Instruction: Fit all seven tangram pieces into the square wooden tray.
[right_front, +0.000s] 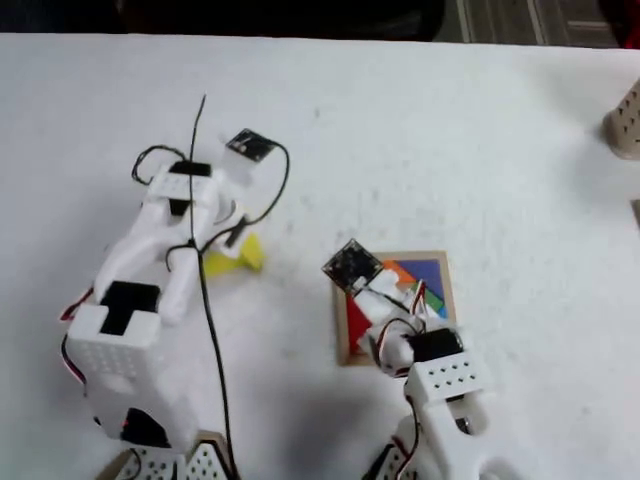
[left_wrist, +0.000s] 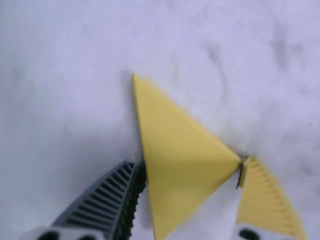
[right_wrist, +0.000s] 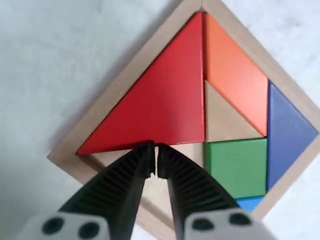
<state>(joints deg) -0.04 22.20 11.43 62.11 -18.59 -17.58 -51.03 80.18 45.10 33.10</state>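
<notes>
Square wooden tray (right_wrist: 120, 93): overhung by the right gripper (right_wrist: 156, 160), jaws pressed together at the red triangular piece's (right_wrist: 160, 110) edge.
Yellow triangular piece (left_wrist: 170, 140): pinched by the left gripper (left_wrist: 190, 172) on the white table (right_front: 450, 130), left of the tray.

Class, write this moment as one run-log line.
left gripper: shut on yellow triangle | right gripper: shut, over tray | triangle outside tray

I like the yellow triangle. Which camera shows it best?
The left wrist view: the yellow triangle sits big and close between the left gripper's fingers. The high view catches just a small yellow bit beside that arm. The right wrist view looks at the wooden tray.
</notes>
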